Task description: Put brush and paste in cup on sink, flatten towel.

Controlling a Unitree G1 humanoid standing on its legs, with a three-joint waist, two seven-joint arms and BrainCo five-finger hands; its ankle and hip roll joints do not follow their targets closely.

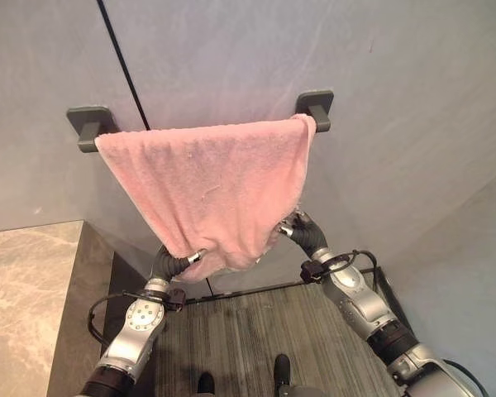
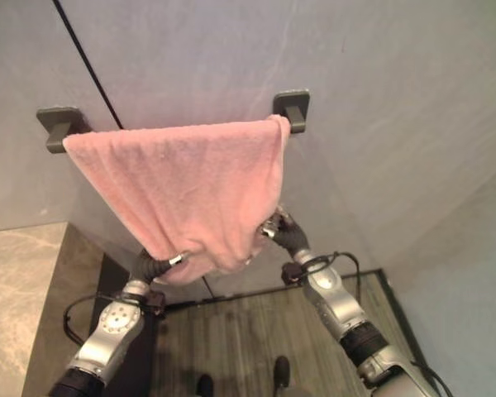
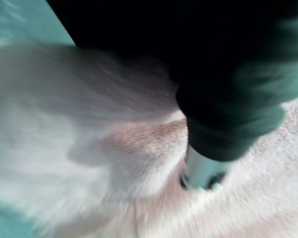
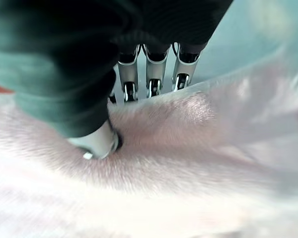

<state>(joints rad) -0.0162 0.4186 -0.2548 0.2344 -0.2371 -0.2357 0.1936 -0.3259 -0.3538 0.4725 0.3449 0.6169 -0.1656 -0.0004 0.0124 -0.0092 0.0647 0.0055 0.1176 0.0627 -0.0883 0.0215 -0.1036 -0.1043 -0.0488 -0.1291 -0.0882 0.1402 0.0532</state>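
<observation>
towel (image 1: 207, 186) is draped over the wall bar (image 1: 91, 128), its lower hem pinched above the left hand (image 1: 172, 263) and right hand (image 1: 302, 231), thumb against fingers. uneven pulling could drag it off the bar.

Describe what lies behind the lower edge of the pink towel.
Both hands reach the pink towel there: the right hand pinches its edge, fingers behind the cloth. The left hand goes under the hem; its fingers are covered.
</observation>
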